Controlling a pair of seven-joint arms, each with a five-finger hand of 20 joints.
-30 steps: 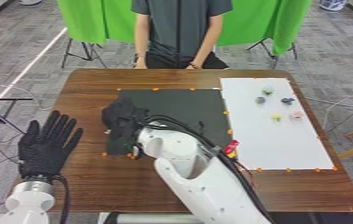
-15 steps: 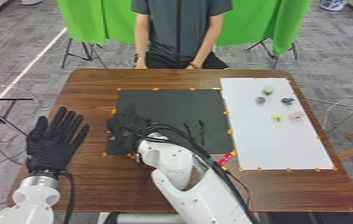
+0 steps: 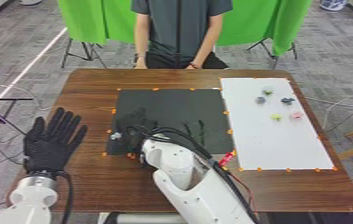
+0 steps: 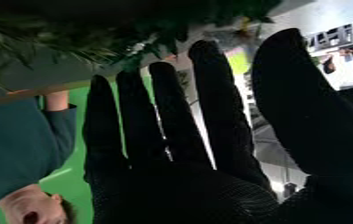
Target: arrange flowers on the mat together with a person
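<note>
In the head view my right hand point(image 3: 139, 131) is over the left part of the black mat point(image 3: 181, 102). Beside it, at the mat's left edge, a small pale flower point(image 3: 116, 135) shows. In the right wrist view my right hand point(image 4: 181, 192) has straight fingers and a raised thumb, with nothing held between them; green foliage point(image 4: 52, 45) lies beyond the fingertips. My left hand point(image 3: 51, 144) is open, fingers spread, left of the mat. On the white sheet point(image 3: 279, 147) are several small flowers, among them a dark blue one point(image 3: 287, 101), a yellow-green one point(image 3: 276, 117) and a pink one point(image 3: 297, 115).
The brown table point(image 3: 181, 77) has orange markers along the edges of mat and sheet. A red object point(image 3: 227, 159) with cables is by my right forearm, near the sheet's lower left corner. Black tripods stand on the floor around the table.
My right hand has moved down over the black mat, and the pale flower shows clearly to its left. My left hand has shifted slightly.
</note>
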